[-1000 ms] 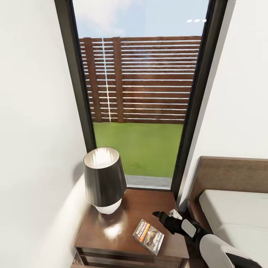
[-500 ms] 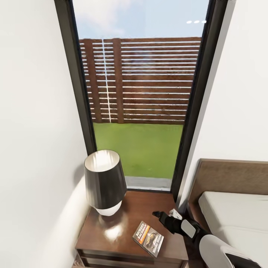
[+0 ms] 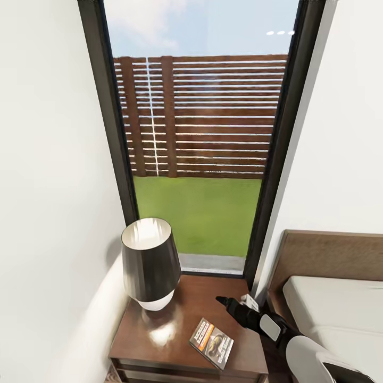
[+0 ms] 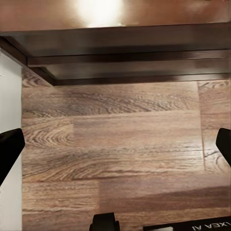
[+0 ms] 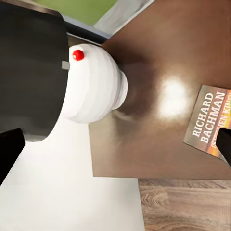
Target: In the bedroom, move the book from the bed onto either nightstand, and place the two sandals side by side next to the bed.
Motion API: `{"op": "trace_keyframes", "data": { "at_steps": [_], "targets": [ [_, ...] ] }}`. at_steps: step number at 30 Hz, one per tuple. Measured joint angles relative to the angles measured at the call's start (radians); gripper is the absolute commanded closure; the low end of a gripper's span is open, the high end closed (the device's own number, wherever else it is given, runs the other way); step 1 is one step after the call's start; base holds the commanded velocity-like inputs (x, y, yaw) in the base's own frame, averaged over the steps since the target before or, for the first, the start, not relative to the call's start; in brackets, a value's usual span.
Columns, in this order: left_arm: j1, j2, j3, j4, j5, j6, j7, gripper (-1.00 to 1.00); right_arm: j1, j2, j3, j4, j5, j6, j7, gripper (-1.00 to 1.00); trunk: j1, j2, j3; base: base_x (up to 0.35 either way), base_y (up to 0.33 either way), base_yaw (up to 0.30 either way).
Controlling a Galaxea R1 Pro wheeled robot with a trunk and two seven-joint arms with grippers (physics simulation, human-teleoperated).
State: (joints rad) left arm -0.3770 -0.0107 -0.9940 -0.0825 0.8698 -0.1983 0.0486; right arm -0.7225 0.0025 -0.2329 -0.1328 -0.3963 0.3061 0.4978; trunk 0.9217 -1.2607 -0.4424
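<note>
The book [image 3: 212,342] lies flat on my nightstand [image 3: 159,340], near its front edge, cover up. It sits just below and a little to the left of my right claw [image 3: 230,302], apart from it; nothing is between my fingers. From my right wrist, the book [image 5: 210,120] shows its white "Richard Bachman" lettering at one side, close to one of my dark fingertips [image 5: 224,144], while the other fingertip [image 5: 8,151] stands far across the picture, so this claw is spread wide and empty.

Beyond the book, further left of my right claw, a lamp [image 3: 149,263] with a dark shade and white ribbed base stands on the same glossy top. To the right of my claw is the bed [image 3: 330,303], pale mattress against a brown headboard. Ahead is a tall window [image 3: 197,138] with grass and a slatted fence outside.

My left claw [image 4: 115,144] is also wide open, hanging over the wooden floor [image 4: 115,144] before the nightstand's front.
</note>
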Motion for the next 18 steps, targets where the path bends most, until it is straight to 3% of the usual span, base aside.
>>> {"op": "trace_keyframes", "data": {
  "at_steps": [8,18],
  "targets": [
    [0.000,0.000,0.000,0.000,0.000,0.000,0.000,-1.00,0.000,-0.001,0.001,0.000,0.003,-0.002,0.029,-1.00,-0.031,0.056,0.025,0.000,0.000,0.000],
    [0.000,0.000,0.000,0.001,-0.001,-0.006,0.000,-1.00,0.001,0.002,0.055,0.003,0.002,-0.006,0.026,-1.00,-0.069,0.126,0.056,0.000,0.000,0.000]
  ]
}}
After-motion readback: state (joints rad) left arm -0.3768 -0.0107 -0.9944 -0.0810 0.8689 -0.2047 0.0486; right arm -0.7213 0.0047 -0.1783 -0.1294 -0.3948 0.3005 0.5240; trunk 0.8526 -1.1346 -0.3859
